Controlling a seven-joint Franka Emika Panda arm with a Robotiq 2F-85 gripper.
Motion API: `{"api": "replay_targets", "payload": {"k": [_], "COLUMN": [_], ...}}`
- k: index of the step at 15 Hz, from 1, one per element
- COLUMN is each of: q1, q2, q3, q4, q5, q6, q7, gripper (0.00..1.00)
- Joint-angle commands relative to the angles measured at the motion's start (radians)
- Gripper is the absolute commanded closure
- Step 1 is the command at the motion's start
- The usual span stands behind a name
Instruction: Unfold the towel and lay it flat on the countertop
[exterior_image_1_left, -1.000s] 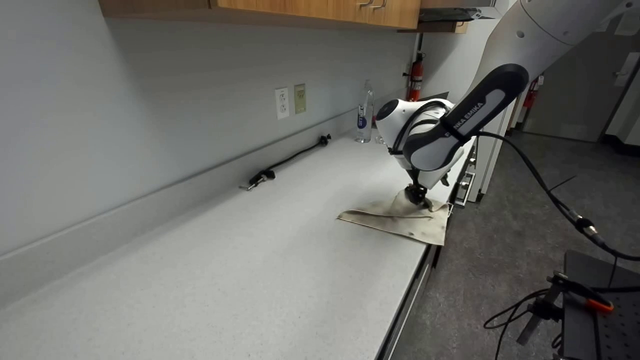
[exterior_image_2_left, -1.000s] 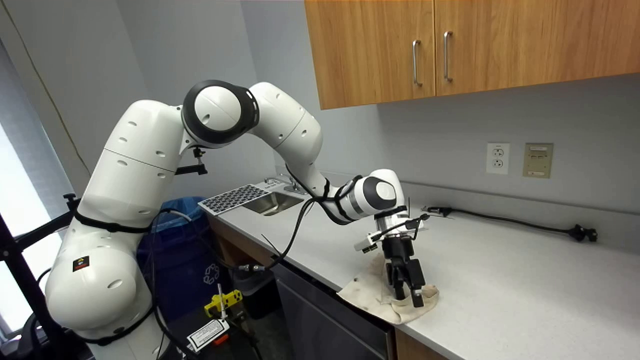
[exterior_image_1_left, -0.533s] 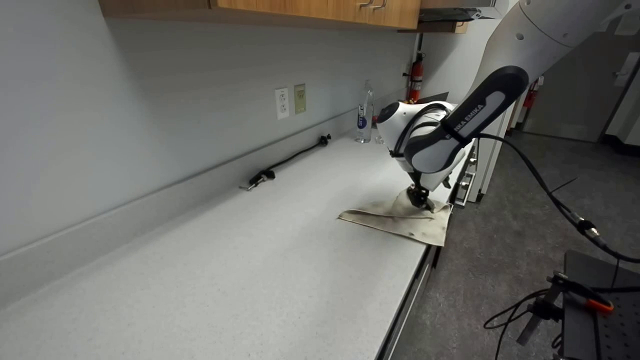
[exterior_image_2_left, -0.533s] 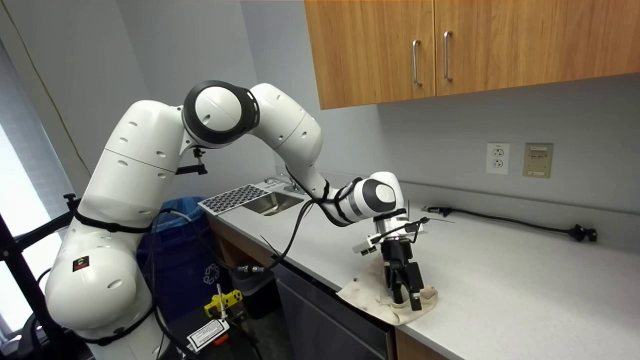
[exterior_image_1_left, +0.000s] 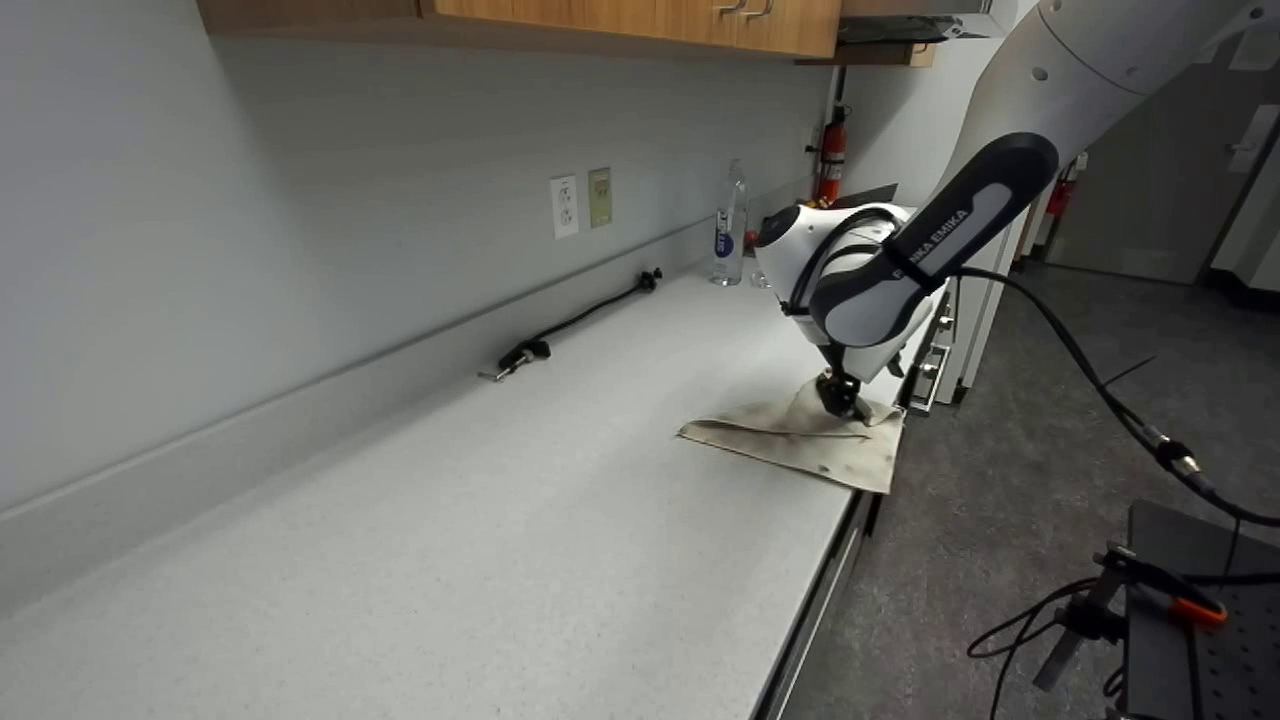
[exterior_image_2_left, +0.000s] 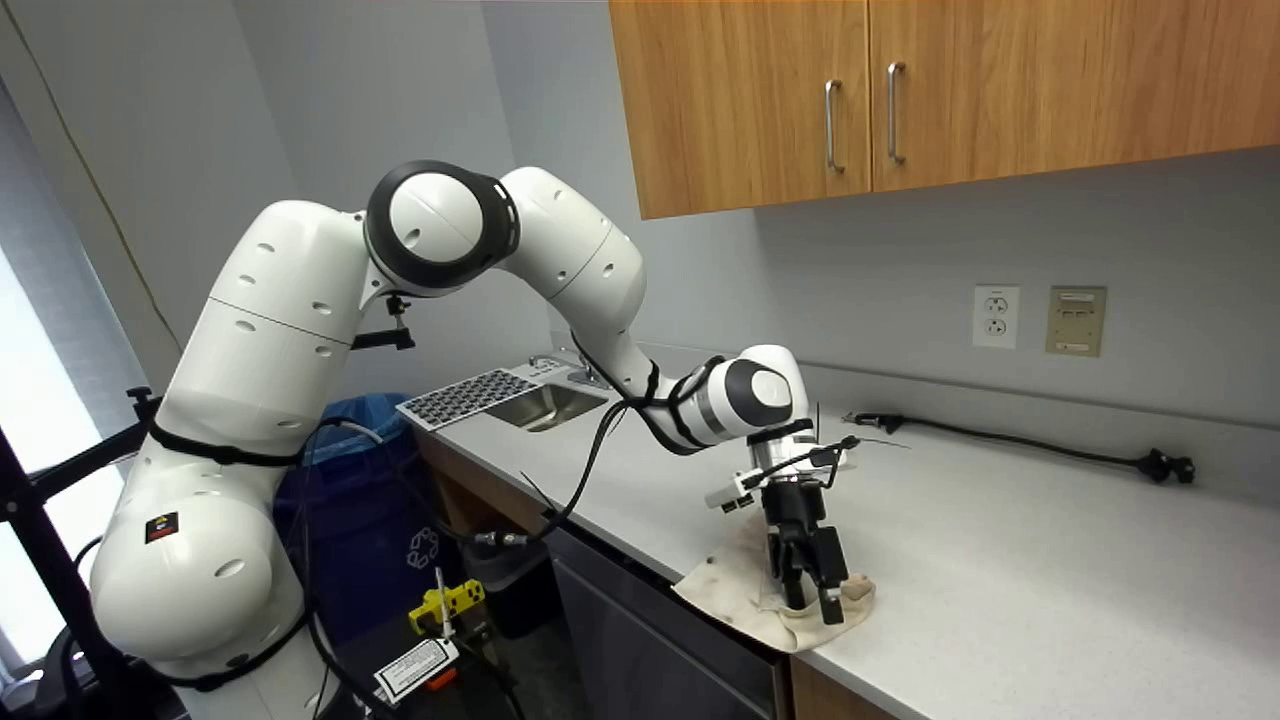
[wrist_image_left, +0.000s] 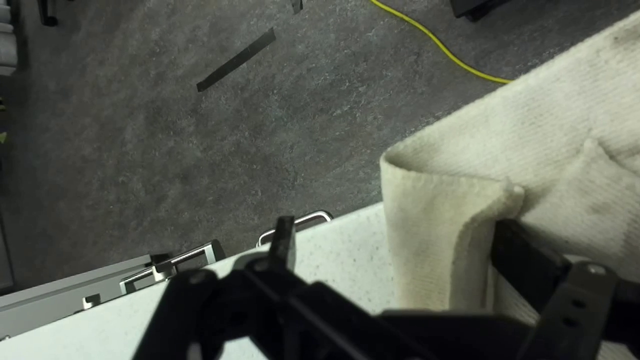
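The cream-beige towel (exterior_image_1_left: 780, 440) lies partly folded and wrinkled at the countertop's front edge, in both exterior views (exterior_image_2_left: 730, 592). The pale speckled countertop (exterior_image_1_left: 480, 540) also shows in the wrist view (wrist_image_left: 345, 250). My gripper (exterior_image_2_left: 812, 605) points down onto the towel with its fingers apart. In the wrist view, the towel (wrist_image_left: 420, 225) has a raised fold standing between the spread fingers of the gripper (wrist_image_left: 395, 232). One finger is over bare countertop, outside the fold. The other finger is against the inner side of the fold, its tip partly hidden by cloth.
A black cable with clamp ends (exterior_image_1_left: 585, 315) lies along the backsplash. A clear bottle (exterior_image_1_left: 730, 235) stands at the back. A sink (exterior_image_2_left: 545, 405) is set in the far end. Wooden cabinets (exterior_image_2_left: 750, 100) hang above. Drawer handles (wrist_image_left: 190, 257) stick out below the front edge.
The gripper and wrist have moved slightly down, nearly still in the last half second. The towel has shifted only very slightly. The fingers stay apart.
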Motion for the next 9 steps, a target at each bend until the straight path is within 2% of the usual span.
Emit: {"api": "replay_targets", "payload": {"k": [1,9], "q1": [0.006,0.004], "q2": [-0.011,-0.008], "q3": [-0.007,0.0], "q4": [0.008,0.019], "q5": [-0.012,-0.024], "q6": [0.005,0.007], "q7": [0.012,0.009], "gripper": [0.0,0.0]}}
